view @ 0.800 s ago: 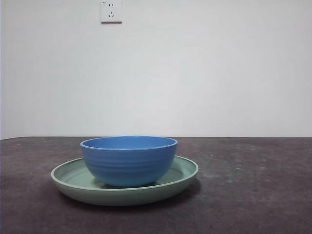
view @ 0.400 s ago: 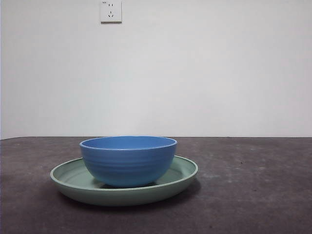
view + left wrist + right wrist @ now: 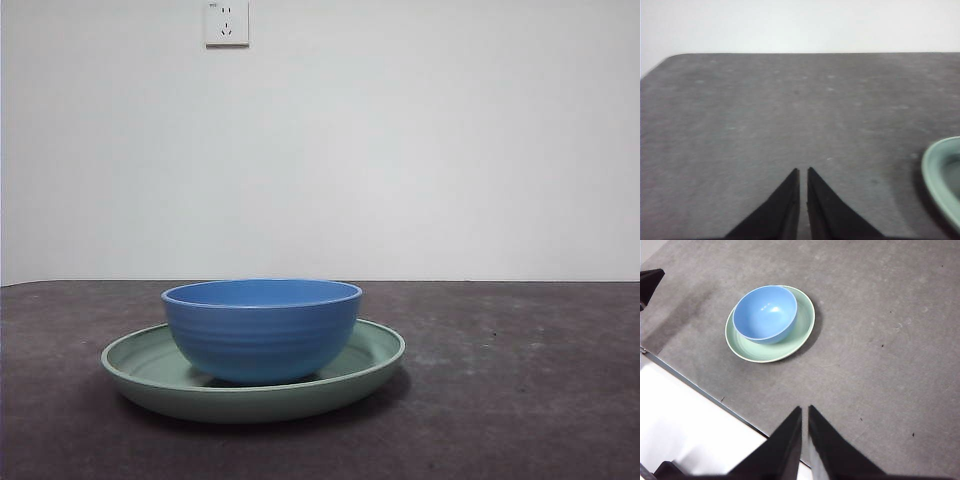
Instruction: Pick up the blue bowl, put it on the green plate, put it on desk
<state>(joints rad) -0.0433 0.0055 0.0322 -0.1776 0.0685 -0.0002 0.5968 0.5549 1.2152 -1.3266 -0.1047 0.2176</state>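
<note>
The blue bowl [image 3: 262, 335] stands upright inside the green plate [image 3: 372, 362], which rests on the desk [image 3: 500, 400]. In the right wrist view the bowl [image 3: 765, 312] sits off-centre on the plate [image 3: 802, 327]. My right gripper [image 3: 805, 410] is shut and empty, high above the desk [image 3: 880, 340] and well away from the dishes. My left gripper [image 3: 803, 172] is shut and empty over bare desk [image 3: 765, 110], with only the plate's rim [image 3: 940, 175] showing beside it. Neither gripper shows in the front view.
A wall socket [image 3: 227, 22] is on the white wall behind. The desk's edge [image 3: 700, 390] runs close to the plate in the right wrist view. A black tip of the other arm [image 3: 650, 282] shows there.
In the front view the bowl and plate together sit a few pixels further left than a second ago. No gripper is seen touching them.
</note>
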